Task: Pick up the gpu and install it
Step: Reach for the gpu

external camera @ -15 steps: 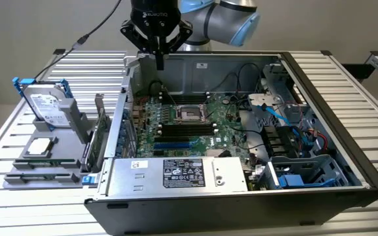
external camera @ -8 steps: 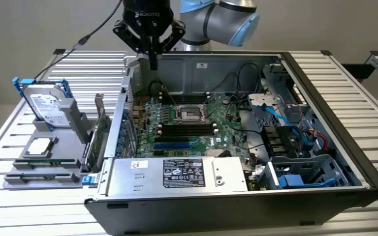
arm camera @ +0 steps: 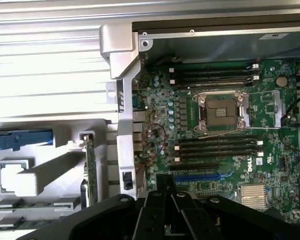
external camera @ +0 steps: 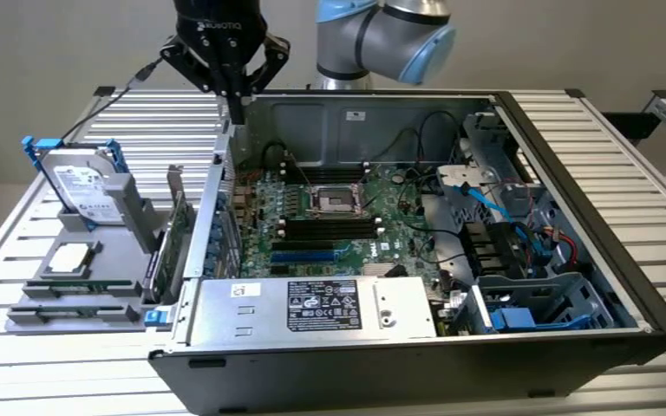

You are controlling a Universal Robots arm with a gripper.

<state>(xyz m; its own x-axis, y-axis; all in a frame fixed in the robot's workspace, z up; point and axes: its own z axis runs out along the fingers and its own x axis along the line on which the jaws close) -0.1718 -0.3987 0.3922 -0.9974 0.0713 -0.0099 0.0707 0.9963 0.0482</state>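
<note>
Hard drive (external camera: pixel 79 186): silver, labelled, in blue rails; stands upright at the far end of the grey holder (external camera: pixel 32 316), on the exterior view's left.
Gpu (external camera: pixel 173 234): thin card standing on edge in a slot of the holder, just beside the computer case's (external camera: pixel 593 217) left wall, outside it. The green board edge and silver end bracket show in the wrist view (arm camera: pixel 90 170).
Gpu handling, judged: light and stiff but fragile. Best gripped across the two flat faces near the top edge, clear of the connector edge, with a firm pinch because the faces are smooth.
End effector (external camera: pixel 238 108): black, fingers drawn together to a point, holding nothing. It hangs over the far left corner of the case, well above the gpu and farther back.
Motherboard (external camera: pixel 266 227): green, flat in the open case, with an empty CPU socket and black and blue slots.
Tabletop (external camera: pixel 610 121): ribbed aluminium slats.
</note>
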